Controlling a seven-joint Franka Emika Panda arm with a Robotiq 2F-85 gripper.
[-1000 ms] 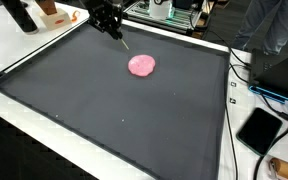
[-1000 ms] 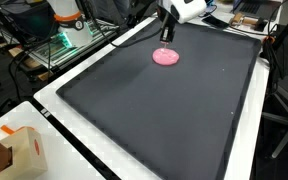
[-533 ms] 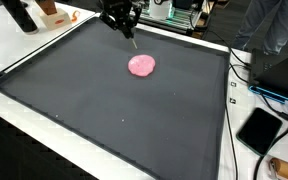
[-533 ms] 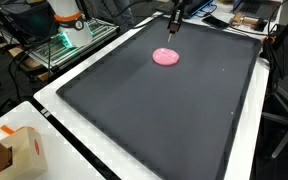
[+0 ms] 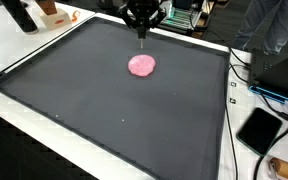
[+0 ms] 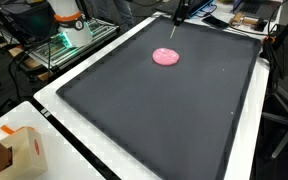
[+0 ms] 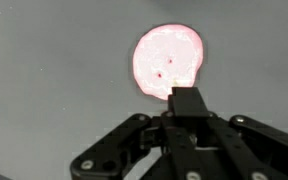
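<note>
White desk [image 5: 24, 40] under a big dark grey mat [image 5: 114, 115]. Black tablet [image 5: 259, 130] and cables [image 5: 240, 72] by one edge, cardboard box [image 6: 14, 150] at a corner. Even indoor light.

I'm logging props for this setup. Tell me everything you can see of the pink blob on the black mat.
The pink blob is a flat, roughly round patty with a slightly uneven edge, and it looks like soft putty or dough. The wrist view shows two small dark specks on its top. It lies flat and alone on the black mat, in the mat's far half. Nothing touches it: the gripper, jaws closed on a thin rod, hangs beyond it.
</note>
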